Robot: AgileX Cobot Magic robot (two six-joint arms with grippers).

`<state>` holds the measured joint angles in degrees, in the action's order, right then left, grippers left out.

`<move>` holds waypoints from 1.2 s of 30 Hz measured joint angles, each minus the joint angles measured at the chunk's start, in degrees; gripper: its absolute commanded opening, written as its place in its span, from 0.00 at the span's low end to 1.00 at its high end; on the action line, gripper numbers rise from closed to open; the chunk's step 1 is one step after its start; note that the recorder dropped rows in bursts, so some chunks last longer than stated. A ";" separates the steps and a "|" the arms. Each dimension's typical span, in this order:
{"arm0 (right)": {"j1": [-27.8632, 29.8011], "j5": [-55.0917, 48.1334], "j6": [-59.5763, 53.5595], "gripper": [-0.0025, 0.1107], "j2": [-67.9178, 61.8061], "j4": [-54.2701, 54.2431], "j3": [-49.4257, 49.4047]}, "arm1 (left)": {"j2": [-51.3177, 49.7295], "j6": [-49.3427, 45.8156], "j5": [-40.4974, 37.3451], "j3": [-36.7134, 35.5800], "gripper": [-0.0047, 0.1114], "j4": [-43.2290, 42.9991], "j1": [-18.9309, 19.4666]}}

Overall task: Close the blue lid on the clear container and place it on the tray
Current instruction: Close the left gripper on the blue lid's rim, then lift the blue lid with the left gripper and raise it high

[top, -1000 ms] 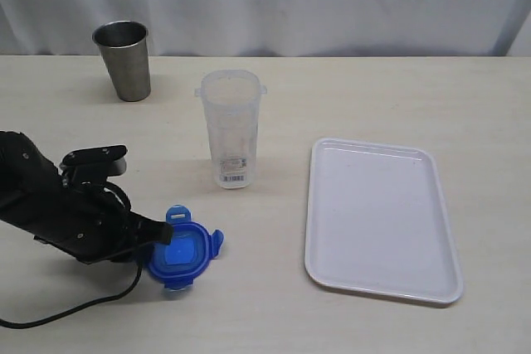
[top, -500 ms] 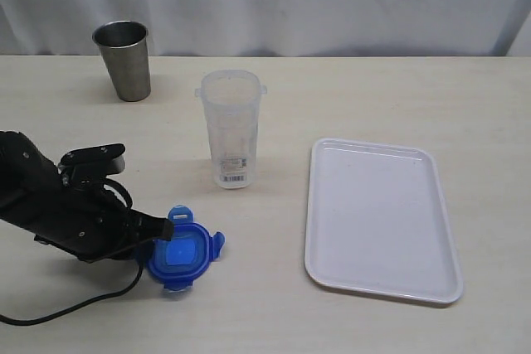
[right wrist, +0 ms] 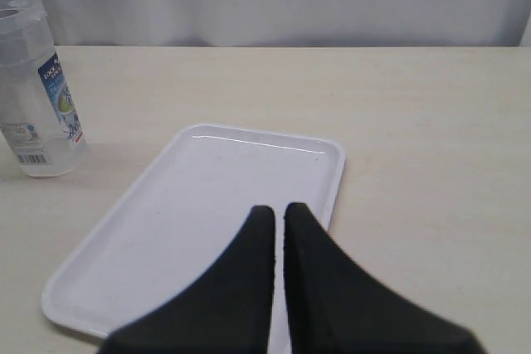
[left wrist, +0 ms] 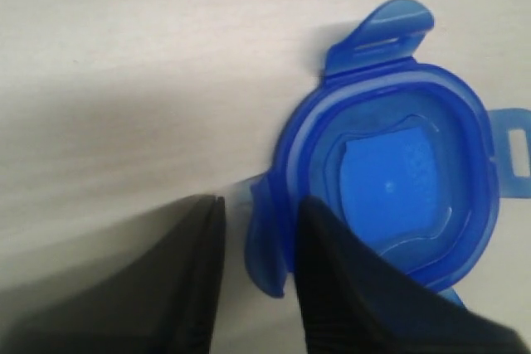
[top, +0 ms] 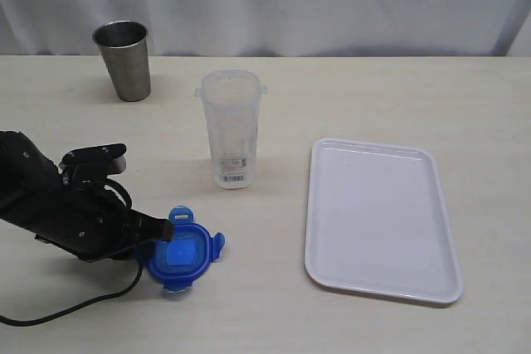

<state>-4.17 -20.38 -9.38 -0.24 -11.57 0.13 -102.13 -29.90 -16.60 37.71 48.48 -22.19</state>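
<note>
Blue lid [top: 184, 250] lies flat; clear container [top: 231, 126] stands upright, long axis vertical.

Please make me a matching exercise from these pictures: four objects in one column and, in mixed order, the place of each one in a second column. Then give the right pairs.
Objects
1. blue lid
2. clear container
3. tray
4. steel cup

Places
A. back left on the table
B. lying flat, right side of the exterior view
C. one flap inside the left end effector
D. upright in the middle, mouth uncovered

Pairs: 1-C, 2-D, 3-B, 4-A
</note>
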 measured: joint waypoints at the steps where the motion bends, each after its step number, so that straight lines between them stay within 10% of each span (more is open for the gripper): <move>1: 0.00 0.00 0.00 0.06 0.00 0.00 0.00 | 0.00 0.00 0.00 0.00 0.34 0.00 0.00; 8: 0.00 0.00 0.00 0.06 0.00 0.00 0.00 | 0.00 -0.11 0.00 0.00 0.32 0.00 0.00; 16: 0.00 0.00 0.00 0.06 0.00 0.00 0.00 | 0.00 -0.21 -0.75 0.19 0.05 0.98 0.00; 36: 0.00 0.00 0.00 0.06 0.00 0.00 0.00 | 1.64 -3.56 -1.87 -0.05 0.04 0.19 0.00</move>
<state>-4.17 -20.38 -9.38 -0.24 -11.57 0.13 -100.49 -33.46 -18.47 37.66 48.68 -22.19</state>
